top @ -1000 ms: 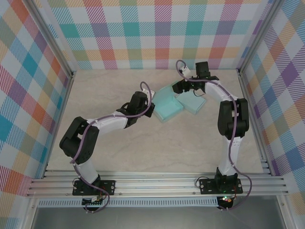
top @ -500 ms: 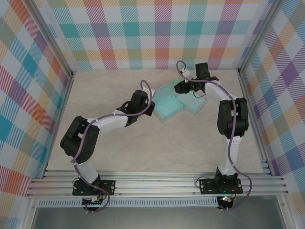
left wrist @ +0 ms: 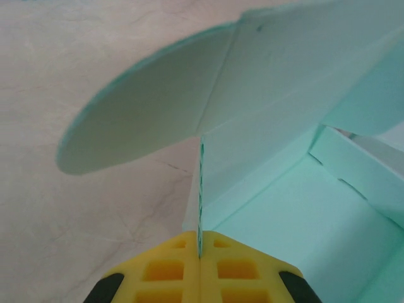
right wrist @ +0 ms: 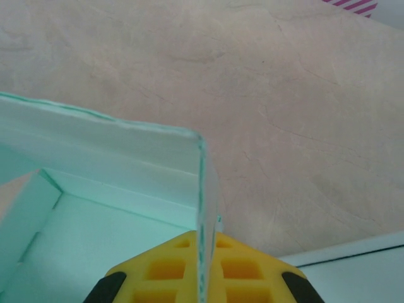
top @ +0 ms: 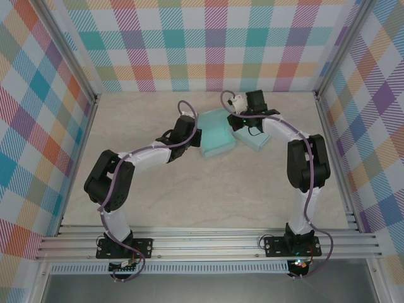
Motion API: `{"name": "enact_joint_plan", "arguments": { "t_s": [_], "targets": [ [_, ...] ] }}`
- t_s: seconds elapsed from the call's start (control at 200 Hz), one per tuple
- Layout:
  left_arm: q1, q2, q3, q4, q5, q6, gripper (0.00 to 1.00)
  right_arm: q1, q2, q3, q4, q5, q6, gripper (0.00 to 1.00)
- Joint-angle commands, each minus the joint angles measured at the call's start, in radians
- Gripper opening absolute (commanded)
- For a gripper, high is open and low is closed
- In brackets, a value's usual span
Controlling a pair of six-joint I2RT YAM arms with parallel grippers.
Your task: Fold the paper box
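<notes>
The left arm (top: pixel 142 154) is arching from its base at the near edge toward the middle of the desk (top: pixel 208 196), its tip pointing right. The left end effector (top: pixel 196 136) is meeting the left side of the box (top: pixel 216 140). In the left wrist view its yellow fingers (left wrist: pixel 180 249) are pressing narrow on a thin upright panel (left wrist: pixel 227 170) of the box, seen edge-on, so it is holding the box by that panel. A rounded flap (left wrist: pixel 142 129) is fanning out to the left from the panel's top, over bare desk. The box's mint floor is showing to the right of the fingers.

The box is sitting open on the far half of the desk, between the two end effectors. A flat mint slab (top: pixel 257 140) is lying against its right side.

The right end effector (top: pixel 238 121) is sitting at the box's far right edge. In the right wrist view its yellow fingers (right wrist: pixel 237 249) are pinching a thin upright wall (right wrist: pixel 208 189) at a corner of the box, so it too is gripping the box. The box's inside is lying to the left of that wall, with bare desk beyond.

The right arm (top: pixel 307 161) is rising from its base at the near right and bending left toward the box.
</notes>
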Motion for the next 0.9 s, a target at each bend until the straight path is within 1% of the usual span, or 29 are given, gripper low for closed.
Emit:
{"name": "enact_joint_plan", "arguments": {
  "t_s": [0.0,0.085,0.12,0.265,0.435,0.535,0.765,0.895],
  "targets": [
    [-0.008,0.007,0.042,0.031,-0.026,-0.105,0.00,0.103,-0.020,-0.031,0.036,0.140,0.065,0.00],
    [-0.008,0.011,0.034,0.047,-0.047,-0.147,0.00,0.154,-0.014,-0.033,0.067,0.232,0.094,0.00],
    [-0.008,0.014,0.032,0.054,-0.051,-0.160,0.00,0.175,-0.010,-0.034,0.083,0.272,0.138,0.00],
    [-0.008,0.025,0.023,0.087,-0.078,-0.241,0.00,0.238,0.002,-0.052,0.142,0.376,0.177,0.00],
    [-0.008,0.033,-0.003,0.133,-0.095,-0.334,0.00,0.285,-0.009,-0.106,0.227,0.422,0.217,0.00],
    [-0.012,0.038,-0.025,0.153,-0.107,-0.365,0.00,0.308,-0.025,-0.151,0.276,0.438,0.252,0.00],
    [-0.024,0.027,-0.100,0.201,-0.130,-0.370,0.00,0.356,-0.062,-0.254,0.356,0.471,0.325,0.00],
    [-0.030,0.012,-0.178,0.252,-0.148,-0.375,0.00,0.367,-0.091,-0.328,0.399,0.475,0.394,0.00]
  ]
}}
